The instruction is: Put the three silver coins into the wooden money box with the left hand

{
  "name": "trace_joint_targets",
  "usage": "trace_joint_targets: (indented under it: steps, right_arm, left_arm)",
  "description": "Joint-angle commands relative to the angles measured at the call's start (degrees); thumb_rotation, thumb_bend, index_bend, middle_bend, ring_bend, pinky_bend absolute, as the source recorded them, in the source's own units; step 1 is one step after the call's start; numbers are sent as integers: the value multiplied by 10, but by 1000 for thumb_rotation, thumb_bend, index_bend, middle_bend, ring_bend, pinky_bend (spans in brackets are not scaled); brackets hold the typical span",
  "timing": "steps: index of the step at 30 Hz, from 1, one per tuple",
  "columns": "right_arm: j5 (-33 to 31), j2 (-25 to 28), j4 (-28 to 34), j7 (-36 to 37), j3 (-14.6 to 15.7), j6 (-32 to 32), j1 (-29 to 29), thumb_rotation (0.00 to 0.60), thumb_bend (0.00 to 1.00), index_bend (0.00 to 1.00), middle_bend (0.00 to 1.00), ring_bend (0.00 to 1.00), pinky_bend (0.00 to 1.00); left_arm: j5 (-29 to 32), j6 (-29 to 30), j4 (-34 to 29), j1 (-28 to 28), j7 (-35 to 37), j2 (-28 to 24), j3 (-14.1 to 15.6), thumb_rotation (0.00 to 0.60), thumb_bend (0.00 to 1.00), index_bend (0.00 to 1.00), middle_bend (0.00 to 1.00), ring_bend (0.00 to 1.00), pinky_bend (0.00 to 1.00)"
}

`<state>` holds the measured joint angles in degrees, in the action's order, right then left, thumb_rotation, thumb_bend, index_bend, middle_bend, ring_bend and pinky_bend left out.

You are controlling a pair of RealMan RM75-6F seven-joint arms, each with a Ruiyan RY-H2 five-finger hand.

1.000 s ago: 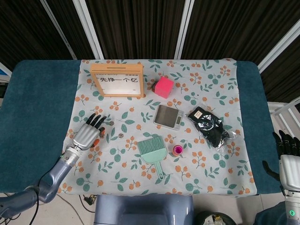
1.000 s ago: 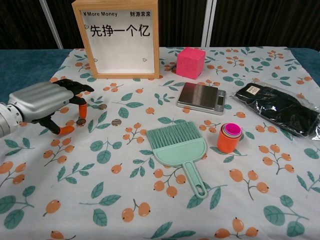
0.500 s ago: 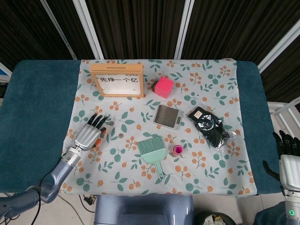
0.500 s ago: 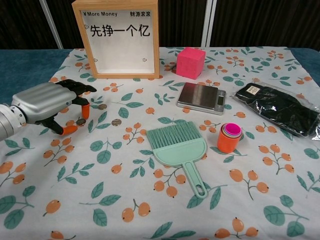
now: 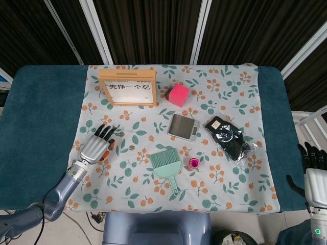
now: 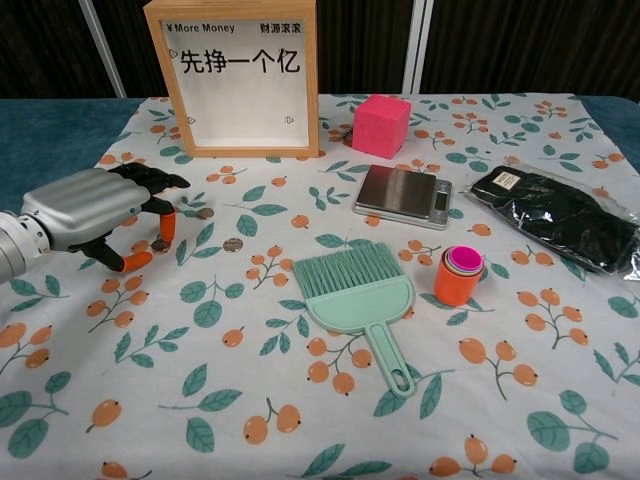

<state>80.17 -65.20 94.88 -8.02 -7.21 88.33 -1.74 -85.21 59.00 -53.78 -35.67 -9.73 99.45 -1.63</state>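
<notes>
Three silver coins [image 6: 232, 244] on the flowered cloth [image 6: 330, 400], lying apart in front of the wooden money box [image 6: 236, 78]: one just left of the brush [image 6: 357, 293], one nearer the box, one under the fingertips [image 6: 168, 225] of the left hand [image 6: 95, 212]. Left hand poised low over that coin, fingers curled down and apart, pinching nothing yet. Right hand [image 5: 314, 173] idle off the surface's right edge, fingers upright and loosely spread, empty. Best done by lowering thumb and a fingertip either side of the flat coin and closing gently, lest it slide on the cloth. Versus half a second ago: left hand slightly lower; coins unmoved.
</notes>
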Motion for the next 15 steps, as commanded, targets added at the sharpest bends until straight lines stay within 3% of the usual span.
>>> trace_joint_targets:
  steps: [1, 15]
  right_arm:
    - [0, 0, 0, 0, 0, 0, 0, 600, 357, 24, 20, 23, 0]
    - [0, 1, 0, 0, 0, 1, 0, 600, 358, 24, 21, 23, 0]
  left_arm:
    - [1, -1, 3, 0, -3, 1, 0, 600, 339, 459, 51, 0, 0]
    - [20, -15, 10, 0, -31, 11, -6, 600, 339, 455, 60, 0, 0]
